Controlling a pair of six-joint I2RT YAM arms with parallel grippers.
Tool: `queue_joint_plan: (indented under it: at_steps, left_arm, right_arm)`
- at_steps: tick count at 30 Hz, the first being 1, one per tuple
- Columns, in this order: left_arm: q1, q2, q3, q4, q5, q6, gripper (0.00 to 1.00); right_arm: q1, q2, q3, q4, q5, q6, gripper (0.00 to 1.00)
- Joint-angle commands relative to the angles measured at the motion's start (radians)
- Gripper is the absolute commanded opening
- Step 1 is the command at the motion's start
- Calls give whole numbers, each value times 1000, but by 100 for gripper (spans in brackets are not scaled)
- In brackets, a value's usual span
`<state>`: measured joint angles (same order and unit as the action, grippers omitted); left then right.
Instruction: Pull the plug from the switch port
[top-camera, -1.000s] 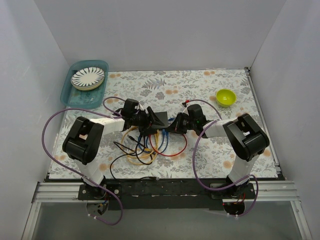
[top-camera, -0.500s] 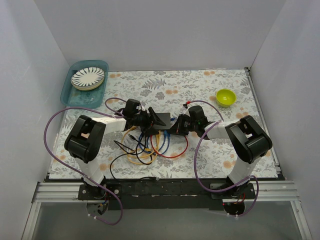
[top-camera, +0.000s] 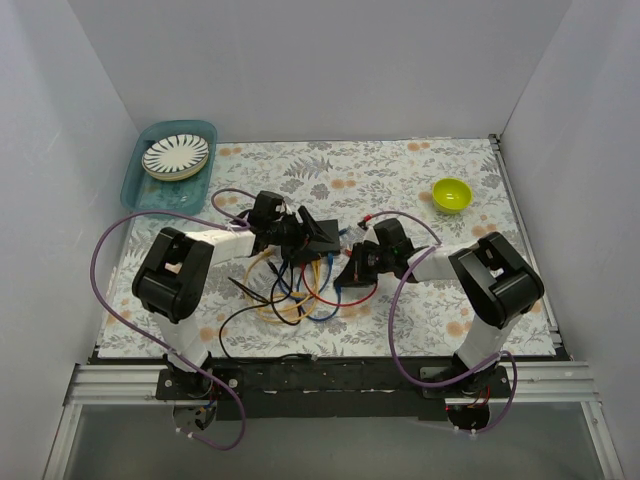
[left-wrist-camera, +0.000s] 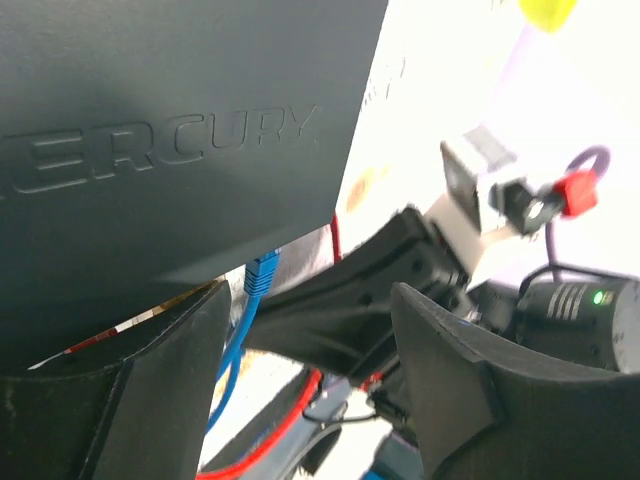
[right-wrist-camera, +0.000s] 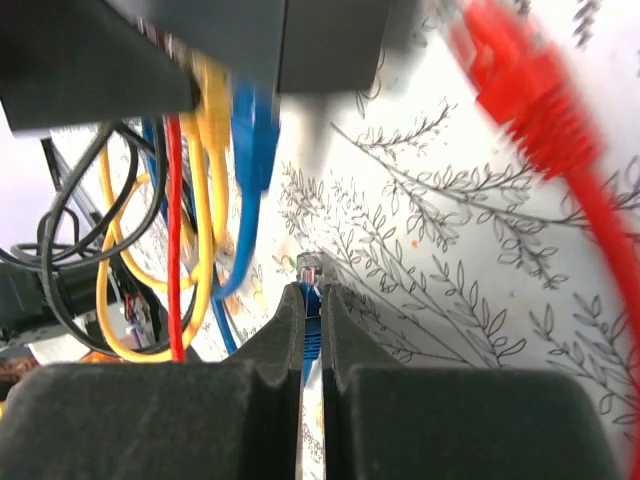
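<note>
Blue plug (right-wrist-camera: 311, 268) out; a snag is risked.
The blue plug is pinched in the closed right pincer (right-wrist-camera: 311, 292), clear of the switch (top-camera: 322, 232), which is propped tilted mid-table (top-camera: 400, 180) beside the spread left pincer (left-wrist-camera: 312, 300); unclamped, it could be dragged by the tangled cables (top-camera: 295, 298).

Top external, position: above and behind both arm bases, which sit at its bottom edge.
Top external, facing: down and forward onto the floral-printed tablecloth (top-camera: 400, 170).
Top external, range: far; whole table in frame.
Left wrist, position: behind the left gripper (left-wrist-camera: 310, 330), fingers at the bottom edge.
Left wrist, facing: towards the right arm; flat matte-black box with raised lettering (left-wrist-camera: 170, 130) fills the upper left.
Left wrist, range: very near.
Right wrist, position: low over the cloth, behind the right gripper (right-wrist-camera: 311, 295).
Right wrist, facing: the box's socket edge and hanging yellow, blue and red cables (right-wrist-camera: 208, 180).
Right wrist, range: very near, partly blurred.
Shared, all three: box and cables.
Shared, top and left wrist: right gripper.
</note>
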<state>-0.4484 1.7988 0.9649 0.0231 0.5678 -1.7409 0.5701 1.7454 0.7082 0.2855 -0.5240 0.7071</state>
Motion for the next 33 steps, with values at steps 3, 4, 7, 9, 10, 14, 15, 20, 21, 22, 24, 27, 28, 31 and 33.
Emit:
queue_joint_plan:
  at_steps: [3, 4, 7, 9, 10, 14, 15, 20, 21, 22, 24, 27, 28, 31, 33]
  left_arm:
    - [13, 13, 43, 15, -88, 18, 65]
    - [14, 5, 41, 12, -91, 21, 65]
    - [22, -16, 40, -5, -105, 43, 65]
    - [36, -33, 34, -17, -114, 61, 66]
    - [42, -39, 29, -17, -118, 64, 66]
    - [77, -64, 20, -44, -114, 83, 67]
    - [80, -67, 20, -48, -115, 86, 67]
    - [85, -76, 46, -55, -108, 100, 68]
    - [86, -85, 52, -55, -105, 98, 68]
    - [86, -91, 66, -55, -105, 99, 68]
    - [86, -104, 80, -54, -101, 103, 69]
    - [88, -119, 98, -54, -103, 106, 70]
    - [88, -122, 101, -55, -105, 106, 70]
    - [91, -118, 106, -69, -115, 112, 70]
    - [97, -112, 95, -81, -120, 115, 70]
  right_arm:
    - [8, -90, -33, -172, 62, -54, 1]
    - [10, -140, -32, -195, 96, -58, 1]
    - [10, -210, -6, -334, 217, -87, 1]
    - [10, -228, 5, -408, 291, -113, 1]
    - [10, -244, 4, -457, 307, -124, 1]
    - [10, -299, -36, -516, 352, -153, 1]
    - [8, -310, -44, -523, 358, -156, 1]
    - [8, -395, -23, -488, 392, -146, 43]
    - [10, -402, -9, -459, 394, -141, 47]
    - [10, -400, 11, -445, 395, -130, 52]
    - [10, -367, 72, -402, 387, -117, 54]
    - [10, -281, 147, -346, 334, -78, 55]
    - [10, -256, 160, -301, 316, -51, 54]
    - [10, -153, 192, -154, 224, 5, 49]
    - [10, -75, 201, -99, 164, 54, 45]
